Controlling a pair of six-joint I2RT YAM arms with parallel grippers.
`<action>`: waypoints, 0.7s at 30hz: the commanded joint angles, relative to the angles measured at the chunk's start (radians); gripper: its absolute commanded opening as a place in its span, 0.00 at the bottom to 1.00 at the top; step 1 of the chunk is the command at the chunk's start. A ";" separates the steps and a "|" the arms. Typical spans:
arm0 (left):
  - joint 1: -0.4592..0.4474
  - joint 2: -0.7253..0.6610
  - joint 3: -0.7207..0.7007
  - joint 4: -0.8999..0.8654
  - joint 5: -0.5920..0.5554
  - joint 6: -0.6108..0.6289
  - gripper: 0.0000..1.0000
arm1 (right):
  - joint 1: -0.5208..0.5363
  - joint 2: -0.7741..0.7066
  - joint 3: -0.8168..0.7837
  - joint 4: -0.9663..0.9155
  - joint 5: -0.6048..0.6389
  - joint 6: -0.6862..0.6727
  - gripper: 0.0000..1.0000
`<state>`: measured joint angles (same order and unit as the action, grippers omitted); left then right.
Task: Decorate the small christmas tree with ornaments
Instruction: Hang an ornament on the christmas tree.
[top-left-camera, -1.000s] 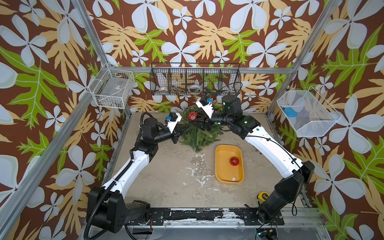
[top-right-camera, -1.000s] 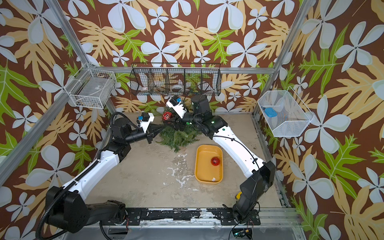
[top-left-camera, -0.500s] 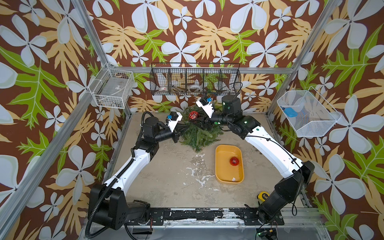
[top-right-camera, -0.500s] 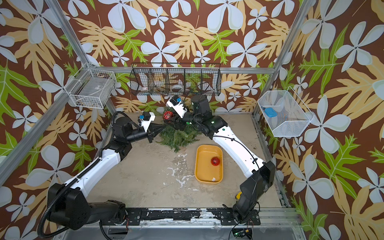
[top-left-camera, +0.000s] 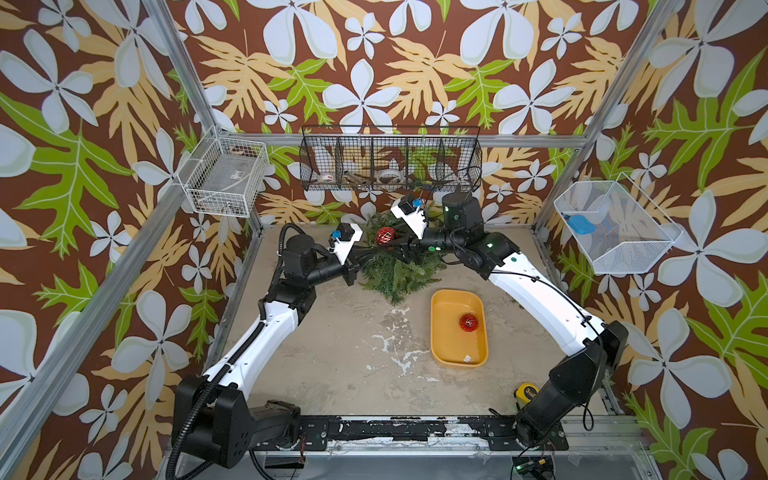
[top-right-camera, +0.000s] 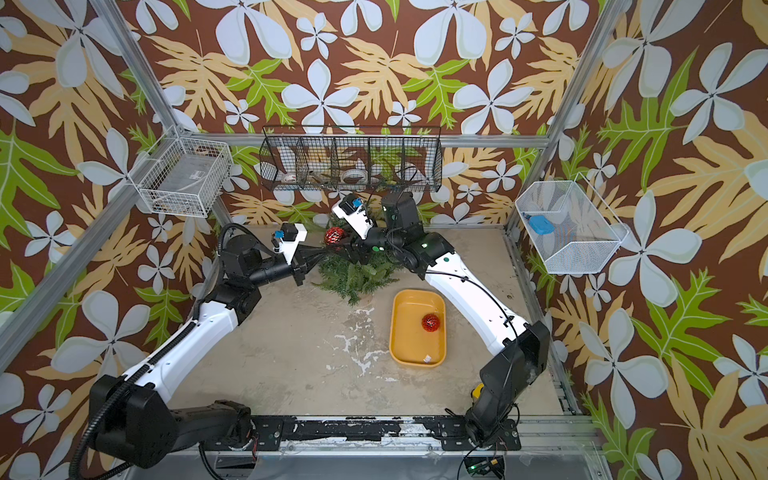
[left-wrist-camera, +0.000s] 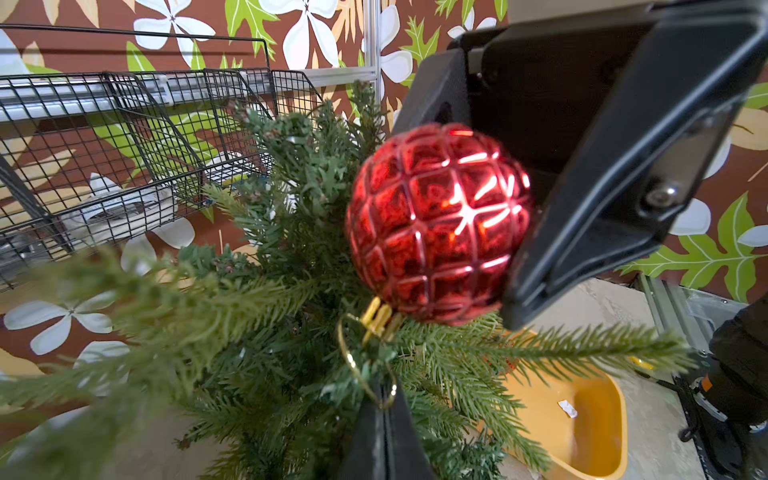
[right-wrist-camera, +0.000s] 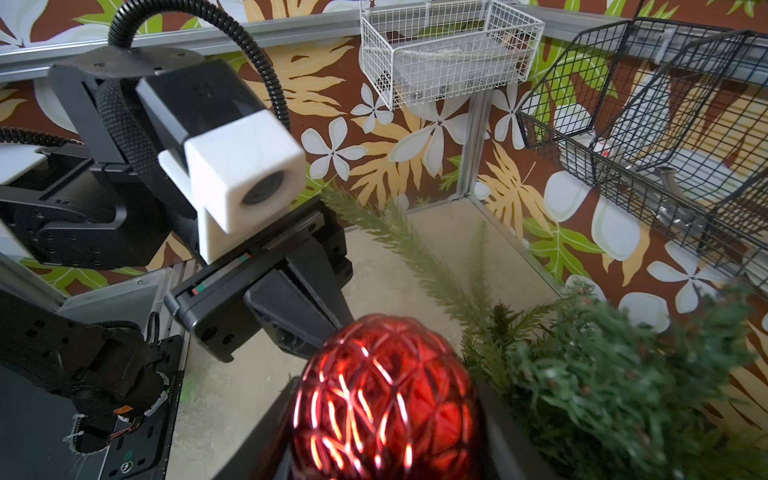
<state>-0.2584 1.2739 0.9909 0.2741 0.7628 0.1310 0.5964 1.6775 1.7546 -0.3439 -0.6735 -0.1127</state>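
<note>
The right claw (top-left-camera: 391, 242) has its two fingers part-way open and clamped on either side of a red ball (top-left-camera: 385, 235), a glittery, faceted one, and holds it just above the branches. The ball is turned cap-down. In the left wrist view its gold loop (left-wrist-camera: 351, 361) trails into the needles. The left claw (left-wrist-camera: 384, 434) is squeezed fully closed, its tips meeting at the far end of that loop, pinching it as far as I can see.

Both claws meet over the little tree (top-left-camera: 401, 276), which stands at the 12 o'clock end of the table (top-left-camera: 345, 353), with the held ball on its 11 o'clock side. About 5 o'clock from the tree lies a yellow tray (top-left-camera: 438, 345) — a second red ball (top-left-camera: 468, 322) rests inside it, toward its 2 o'clock side. A yellow tape measure (top-left-camera: 524, 390) peeks out beside the right arm's base at the table's 5 o'clock corner.
</note>
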 joint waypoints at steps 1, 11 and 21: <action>-0.002 -0.014 -0.008 0.030 -0.015 0.002 0.00 | 0.006 -0.013 0.003 0.023 -0.034 0.007 0.43; -0.002 0.013 0.005 0.016 -0.013 -0.012 0.00 | 0.007 -0.007 0.023 0.006 0.024 -0.002 0.42; -0.001 0.036 0.018 0.004 -0.004 -0.022 0.00 | 0.008 -0.004 0.030 0.003 0.035 -0.007 0.43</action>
<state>-0.2584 1.3071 1.0012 0.2726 0.7422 0.1200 0.6029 1.6718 1.7718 -0.3447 -0.6460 -0.1162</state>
